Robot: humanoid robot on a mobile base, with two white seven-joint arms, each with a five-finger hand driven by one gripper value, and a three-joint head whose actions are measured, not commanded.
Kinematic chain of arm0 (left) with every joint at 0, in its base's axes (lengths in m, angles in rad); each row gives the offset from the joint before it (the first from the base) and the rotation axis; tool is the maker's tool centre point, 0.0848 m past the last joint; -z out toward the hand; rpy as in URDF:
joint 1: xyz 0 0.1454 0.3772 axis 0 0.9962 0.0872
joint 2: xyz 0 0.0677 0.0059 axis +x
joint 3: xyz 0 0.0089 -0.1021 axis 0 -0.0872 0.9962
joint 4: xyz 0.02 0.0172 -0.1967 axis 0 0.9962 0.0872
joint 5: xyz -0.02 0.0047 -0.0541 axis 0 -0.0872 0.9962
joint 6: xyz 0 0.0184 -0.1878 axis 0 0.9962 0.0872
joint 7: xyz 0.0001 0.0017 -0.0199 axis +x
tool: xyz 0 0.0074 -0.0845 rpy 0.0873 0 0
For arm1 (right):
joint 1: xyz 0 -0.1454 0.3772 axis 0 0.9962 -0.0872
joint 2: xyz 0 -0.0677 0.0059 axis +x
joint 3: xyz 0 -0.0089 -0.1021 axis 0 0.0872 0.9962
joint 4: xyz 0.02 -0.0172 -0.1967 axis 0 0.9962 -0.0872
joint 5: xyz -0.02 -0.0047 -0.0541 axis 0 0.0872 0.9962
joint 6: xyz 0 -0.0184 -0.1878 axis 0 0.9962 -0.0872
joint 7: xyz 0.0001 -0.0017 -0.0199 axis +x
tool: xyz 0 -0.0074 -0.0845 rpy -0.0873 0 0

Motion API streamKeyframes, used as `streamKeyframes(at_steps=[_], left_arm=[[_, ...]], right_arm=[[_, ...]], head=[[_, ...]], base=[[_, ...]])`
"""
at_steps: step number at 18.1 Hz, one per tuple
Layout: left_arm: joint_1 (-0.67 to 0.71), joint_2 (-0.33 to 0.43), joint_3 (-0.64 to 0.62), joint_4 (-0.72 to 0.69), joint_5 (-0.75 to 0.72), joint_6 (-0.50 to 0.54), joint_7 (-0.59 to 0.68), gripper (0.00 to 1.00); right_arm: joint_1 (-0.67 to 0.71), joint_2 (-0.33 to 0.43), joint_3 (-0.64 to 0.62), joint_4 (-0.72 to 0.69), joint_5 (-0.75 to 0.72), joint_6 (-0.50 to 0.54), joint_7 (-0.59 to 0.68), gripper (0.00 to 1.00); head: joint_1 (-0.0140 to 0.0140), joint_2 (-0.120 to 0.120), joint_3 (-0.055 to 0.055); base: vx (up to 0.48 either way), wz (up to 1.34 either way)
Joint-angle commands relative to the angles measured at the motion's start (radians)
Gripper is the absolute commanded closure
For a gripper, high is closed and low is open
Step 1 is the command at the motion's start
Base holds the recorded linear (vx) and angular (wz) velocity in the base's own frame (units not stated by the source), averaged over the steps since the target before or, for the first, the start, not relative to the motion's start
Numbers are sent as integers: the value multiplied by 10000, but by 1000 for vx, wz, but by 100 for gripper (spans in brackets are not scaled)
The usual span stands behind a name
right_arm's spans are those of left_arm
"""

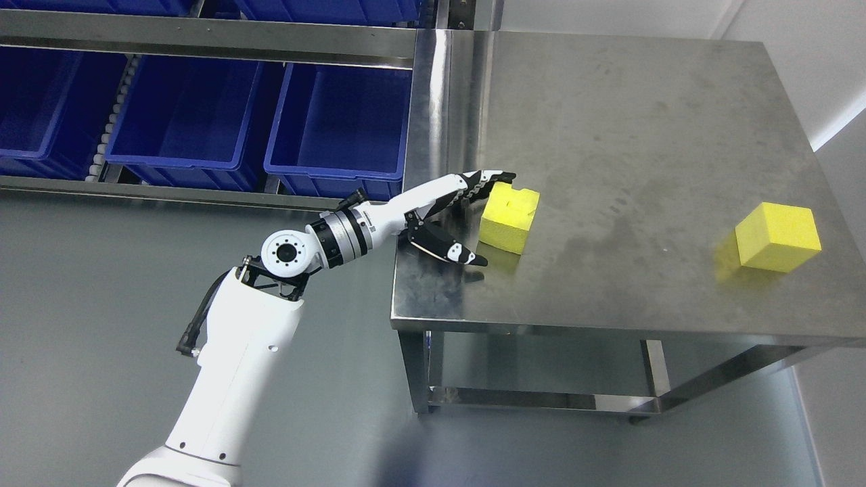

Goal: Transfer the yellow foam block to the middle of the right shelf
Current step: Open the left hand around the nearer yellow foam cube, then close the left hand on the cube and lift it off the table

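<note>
Two yellow foam blocks lie on the steel table [629, 135]. The nearer block [511, 218] sits close to the table's left edge; the other block [778, 237] rests near the right edge. My left hand [484, 216] reaches in from the lower left and is spread open right beside the nearer block. Its fingers [490, 179] stretch along the block's upper left corner, touching or nearly touching it, while the thumb [450, 250] points along the table below the block's left face. The block is not grasped. My right arm does not show.
A shelf rack [203, 40] at the upper left holds several blue bins [338, 128] in a row. Grey floor lies between me and the table. The table's left edge [406, 257] is under my wrist. A white wall stands at the upper right.
</note>
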Motion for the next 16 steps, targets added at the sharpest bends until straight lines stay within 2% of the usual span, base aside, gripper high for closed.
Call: streamKeyframes(at_steps=[1,4,5,9,13,14,16], left_arm=[[-54,82,-51,226,403,-126,271,23],[-39,82,301,241,2362,-1320,286,70],[-39,82,393,241,2795,-1491,286,75],[-39,82,838,195,3058,-1737,286,76],[-85,82,1877,-355,4651,-2671,332,75],[-70,82,2307,-433,4944,-2978,545,75],[-70,82,3106,-434,5283,-3851,1935,73]], right_arm=[[15,-175,2,-175,31,6,-8,0],[15,-175,2,-175,31,6,-8,0],[15,-175,2,-175,31,6,-8,0],[15,-175,2,-175,31,6,-8,0],[15,-175,-13,-175,31,6,-8,0],[15,-175,2,-175,31,6,-8,0],[15,-175,-13,-175,31,6,-8,0]], head=[[0,0,0],[0,0,0],[0,0,0],[0,0,0],[0,0,0],[0,0,0],[0,0,0]], base=[[0,0],[0,0],[0,0],[0,0],[0,0],[0,0],[0,0]])
